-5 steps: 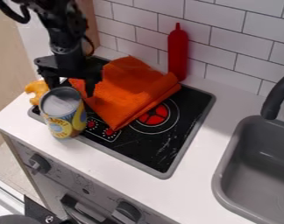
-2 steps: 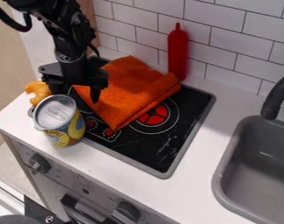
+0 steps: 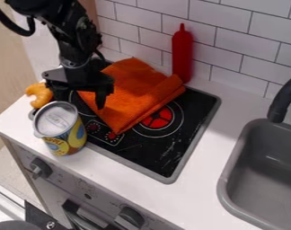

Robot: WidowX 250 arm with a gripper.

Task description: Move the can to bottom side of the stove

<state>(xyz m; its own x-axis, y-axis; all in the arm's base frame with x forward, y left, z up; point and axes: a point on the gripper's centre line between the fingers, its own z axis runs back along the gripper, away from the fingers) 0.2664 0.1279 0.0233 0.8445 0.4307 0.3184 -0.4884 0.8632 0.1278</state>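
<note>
Closer to the counter's front edge now, the tin can (image 3: 65, 139) has slid toward 6 o'clock, and the gripper (image 3: 79, 102) has shifted a little toward 4 o'clock. White countertop (image 3: 202, 179) runs in a strip between stovetop and sink, with a narrower strip along the front. The black stovetop (image 3: 142, 152) has a raised gray rim; the gray sink (image 3: 232, 179) sits at 4 o'clock. An orange cloth (image 3: 127, 94) lies folded toward the stovetop's 11 o'clock. At 12 to 1 o'clock of the can, the gripper's fingers are spread apart. The can stands on the counter at the stovetop's 8 to 9 o'clock, with print on its gray lid and yellow-and-blue label. A red squeeze bottle (image 3: 182, 58) stands at 1 o'clock, by the tiles (image 3: 238, 38); a curved yellow-orange piece (image 3: 38, 94) lies at the can's 11 o'clock.
</note>
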